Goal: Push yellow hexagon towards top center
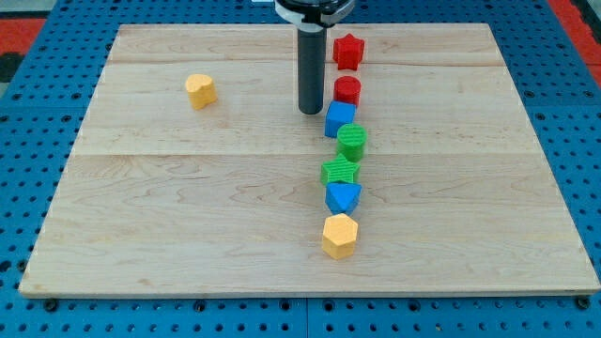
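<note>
The yellow hexagon (340,235) lies low on the board, right of centre, at the bottom end of a column of blocks. My tip (311,111) stands near the top centre, just left of the red cylinder (347,90) and the blue block (339,119), far above the yellow hexagon. Above the hexagon in the column are a blue triangle block (343,197), a green star block (340,172) and a green cylinder (352,141). A red star block (348,51) sits at the column's top.
A second yellow block (200,90) lies alone at the upper left. The wooden board (188,207) rests on a blue pegboard (38,113); the board's edges are near all sides of the view.
</note>
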{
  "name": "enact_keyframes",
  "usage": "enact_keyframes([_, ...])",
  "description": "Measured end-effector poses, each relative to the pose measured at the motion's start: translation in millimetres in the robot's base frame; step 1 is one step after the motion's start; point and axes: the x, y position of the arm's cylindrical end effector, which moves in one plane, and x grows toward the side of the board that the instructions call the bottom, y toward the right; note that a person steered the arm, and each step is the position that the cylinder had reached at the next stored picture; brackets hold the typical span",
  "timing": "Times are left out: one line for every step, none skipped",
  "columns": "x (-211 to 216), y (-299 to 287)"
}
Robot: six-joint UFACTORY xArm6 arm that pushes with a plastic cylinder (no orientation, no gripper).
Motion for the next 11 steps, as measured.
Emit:
enact_keyframes([23.6, 5.4])
enact_keyframes([24.9, 11.4])
enact_keyframes([24.9, 17.3])
enact_keyframes([22.3, 16.4])
enact_keyframes([23.5, -52.8])
enact_keyframes([23.2, -130.3])
enact_keyframes([20.9, -177.4])
enact_keyframes([-17.7, -133.4])
enact_keyframes([-52.1, -107.7])
enact_keyframes([-4.2, -135.6])
enact_keyframes([12.7, -176.7])
